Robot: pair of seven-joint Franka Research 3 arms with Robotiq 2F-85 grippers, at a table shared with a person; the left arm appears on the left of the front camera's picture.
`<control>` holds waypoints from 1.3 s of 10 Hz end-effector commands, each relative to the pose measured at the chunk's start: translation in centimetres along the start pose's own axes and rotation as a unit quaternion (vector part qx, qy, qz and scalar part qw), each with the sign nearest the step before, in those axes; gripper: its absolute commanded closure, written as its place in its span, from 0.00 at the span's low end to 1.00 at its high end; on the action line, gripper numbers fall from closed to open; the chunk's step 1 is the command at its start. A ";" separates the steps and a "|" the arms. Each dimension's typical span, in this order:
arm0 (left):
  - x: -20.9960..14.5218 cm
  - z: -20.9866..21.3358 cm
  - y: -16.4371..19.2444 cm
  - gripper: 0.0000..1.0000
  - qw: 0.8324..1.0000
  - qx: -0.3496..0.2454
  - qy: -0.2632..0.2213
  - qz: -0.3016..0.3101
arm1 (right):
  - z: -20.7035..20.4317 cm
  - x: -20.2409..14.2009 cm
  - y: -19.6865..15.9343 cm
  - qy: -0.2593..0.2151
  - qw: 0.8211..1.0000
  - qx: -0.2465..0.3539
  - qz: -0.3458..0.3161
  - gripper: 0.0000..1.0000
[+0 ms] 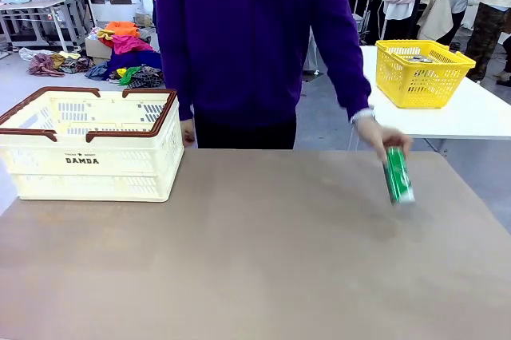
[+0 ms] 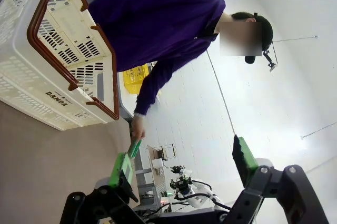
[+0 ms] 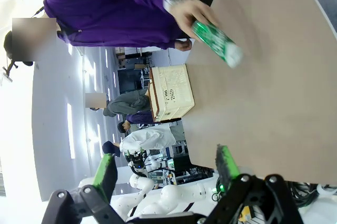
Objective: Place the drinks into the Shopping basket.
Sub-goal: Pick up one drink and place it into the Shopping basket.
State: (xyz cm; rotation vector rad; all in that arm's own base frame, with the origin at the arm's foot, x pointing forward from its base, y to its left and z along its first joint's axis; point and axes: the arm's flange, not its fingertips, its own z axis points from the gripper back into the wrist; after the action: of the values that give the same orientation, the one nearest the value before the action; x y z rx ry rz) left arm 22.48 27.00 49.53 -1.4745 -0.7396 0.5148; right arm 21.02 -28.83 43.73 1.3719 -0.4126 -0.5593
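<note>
A person in a purple sweater stands at the far side of the table, and one hand point(image 1: 382, 137) holds a green can point(image 1: 397, 174) tilted just above the right part of the brown table point(image 1: 239, 260). The right wrist view shows the same green can point(image 3: 216, 40) in that hand point(image 3: 192, 11). The cream Shopping basket point(image 1: 92, 144) with its brown rim stands at the table's far left, and nothing shows inside it. My left gripper point(image 2: 184, 163) is open, well away from the Shopping basket point(image 2: 58, 61). My right gripper point(image 3: 166, 171) is open, well away from the can, nothing between its fingers.
A smaller yellow mesh basket point(image 1: 423, 73) sits on a white table point(image 1: 479, 112) behind at the right. Clothes lie in a heap on the floor point(image 1: 124, 57) behind the cream basket. Other people stand in the background.
</note>
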 end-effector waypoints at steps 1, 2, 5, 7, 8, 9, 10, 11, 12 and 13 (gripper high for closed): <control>0.0 0.1 -0.1 0.00 1.000 -0.004 0.002 -0.005 | 0.2 0.2 0.5 -0.003 1.000 0.008 -0.004 0.00; 0.0 0.1 -0.1 0.00 1.000 -0.004 0.002 -0.005 | 0.2 0.2 0.5 -0.003 1.000 0.008 -0.004 0.00; 0.0 0.1 -0.1 0.00 1.000 -0.004 0.002 -0.005 | 0.2 0.2 0.5 -0.003 1.000 0.008 -0.004 0.00; 0.0 0.1 -0.1 0.00 1.000 -0.004 0.002 -0.005 | 0.2 0.2 0.5 -0.003 1.000 0.008 -0.004 0.00; 0.0 0.1 -0.1 0.00 1.000 -0.004 0.002 -0.005 | 0.2 0.2 0.5 -0.003 1.000 0.008 -0.004 0.00; 0.0 0.1 -0.1 0.00 1.000 -0.004 0.002 -0.005 | 0.2 0.2 0.5 -0.003 1.000 0.008 -0.004 0.00; 0.0 0.1 -0.1 0.00 1.000 -0.004 0.002 -0.005 | 0.2 0.2 0.5 -0.003 1.000 0.008 -0.004 0.00; 0.0 0.1 -0.1 0.00 1.000 -0.004 0.002 -0.005 | 0.2 0.2 0.5 -0.003 1.000 0.008 -0.004 0.00; 0.0 0.1 -0.1 0.00 1.000 -0.004 0.002 -0.005 | 0.2 0.2 0.5 -0.003 1.000 0.008 -0.004 0.00; 0.0 0.1 -0.1 0.00 1.000 -0.004 0.002 -0.005 | 0.2 0.2 0.5 -0.003 1.000 0.008 -0.004 0.00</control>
State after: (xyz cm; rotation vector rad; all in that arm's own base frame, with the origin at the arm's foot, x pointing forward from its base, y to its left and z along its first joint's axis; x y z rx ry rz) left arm 22.48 27.00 49.53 -1.4746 -0.7395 0.5148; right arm 21.02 -28.83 43.74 1.3719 -0.4126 -0.5593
